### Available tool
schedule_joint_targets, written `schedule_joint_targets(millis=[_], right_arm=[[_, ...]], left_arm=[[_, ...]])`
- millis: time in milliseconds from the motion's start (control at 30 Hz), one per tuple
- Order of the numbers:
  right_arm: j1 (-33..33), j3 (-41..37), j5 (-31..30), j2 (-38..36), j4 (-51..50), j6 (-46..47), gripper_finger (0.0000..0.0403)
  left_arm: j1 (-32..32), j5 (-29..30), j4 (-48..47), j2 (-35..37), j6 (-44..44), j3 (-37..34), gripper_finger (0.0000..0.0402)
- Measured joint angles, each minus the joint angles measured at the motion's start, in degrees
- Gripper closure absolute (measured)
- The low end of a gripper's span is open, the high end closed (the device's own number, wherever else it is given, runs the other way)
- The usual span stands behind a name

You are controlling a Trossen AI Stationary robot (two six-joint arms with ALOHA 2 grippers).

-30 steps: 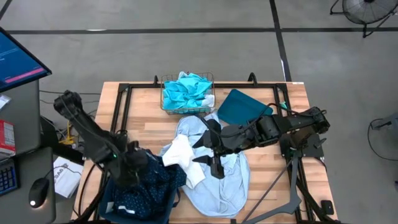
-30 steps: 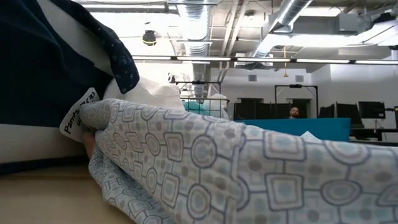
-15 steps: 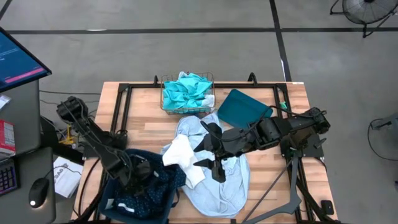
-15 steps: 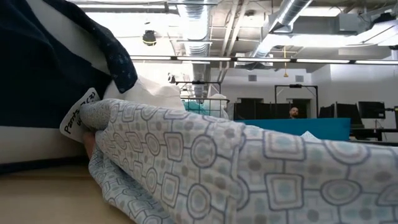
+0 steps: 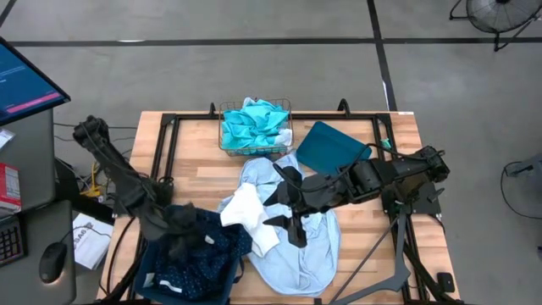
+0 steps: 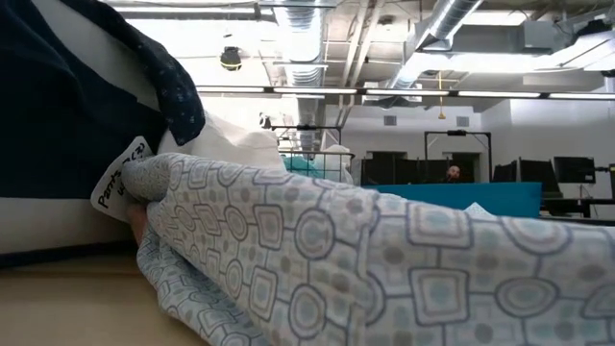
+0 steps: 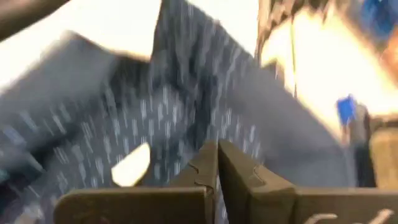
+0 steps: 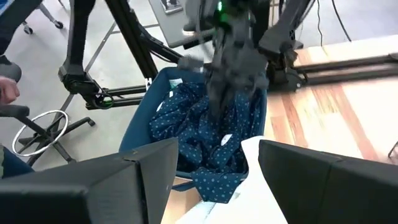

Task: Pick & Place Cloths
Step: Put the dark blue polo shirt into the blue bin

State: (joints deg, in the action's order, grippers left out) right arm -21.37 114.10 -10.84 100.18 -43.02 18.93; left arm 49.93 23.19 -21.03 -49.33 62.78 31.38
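Observation:
My left gripper [image 5: 181, 237] is shut and hangs over the navy white-dotted cloth [image 5: 203, 258], which lies heaped in a teal bin [image 5: 144, 273] at the table's near left corner. The right wrist view shows that gripper [image 8: 227, 68] blurred just above the same cloth [image 8: 205, 134]. My right gripper [image 5: 286, 206] is open and stands over the pale blue patterned cloth [image 5: 296, 254] spread mid-table, beside a white cloth [image 5: 246, 212]. Turquoise cloth [image 5: 252, 125] fills the wire basket [image 5: 223, 110] at the far edge. My left gripper's shut fingers [image 7: 208, 163] point down at the navy cloth's [image 7: 186, 81] heap in the bin. The blur hides whether they touch it. Nothing shows between them.
A second teal bin [image 5: 330, 146] lies tilted right of the basket. Black frame rails run along the table's far, left and right sides. In the low view the pale blue cloth [image 6: 384, 259] and navy cloth [image 6: 58, 96] fill the foreground. Bare wood shows at the far left.
My left arm has kept moving over the bin: its gripper shifted a little toward the table's right, then back, and its elbow swung. The navy cloth's hanging edge in the low view stirred slightly.

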Motion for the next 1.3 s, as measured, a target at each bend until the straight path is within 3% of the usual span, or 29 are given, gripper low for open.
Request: schedule_joint_targets(millis=[167,333,600,800,1033,1300], right_arm=[[-0.07,0.10,-1.66,2.32,-10.17,6.77,0.0185],[-0.15,-0.09,-2.53,10.73,-19.19,13.44,0.0185],[-0.35,-0.07,3.81,25.59,-10.86,11.29,0.0188],[-0.31,-0.07,3.55,31.58,-3.77,10.56,0.0219],[0.83,-0.01,2.86,31.75,6.27,8.07,0.0259],[2.73,0.09,1.49,23.23,10.48,1.83,0.0295]], left_arm=[[-0.04,11.90,3.83,6.59,-5.82,0.02,0.0401],[-0.04,14.70,6.20,11.07,-8.95,0.02,0.0401],[0.07,14.74,6.86,12.50,-10.17,0.02,0.0401],[0.24,14.46,7.09,12.49,-11.55,0.02,0.0401],[0.24,14.38,7.17,12.55,-11.60,0.02,0.0401],[0.24,13.93,7.68,12.60,-14.53,0.02,0.0401]])
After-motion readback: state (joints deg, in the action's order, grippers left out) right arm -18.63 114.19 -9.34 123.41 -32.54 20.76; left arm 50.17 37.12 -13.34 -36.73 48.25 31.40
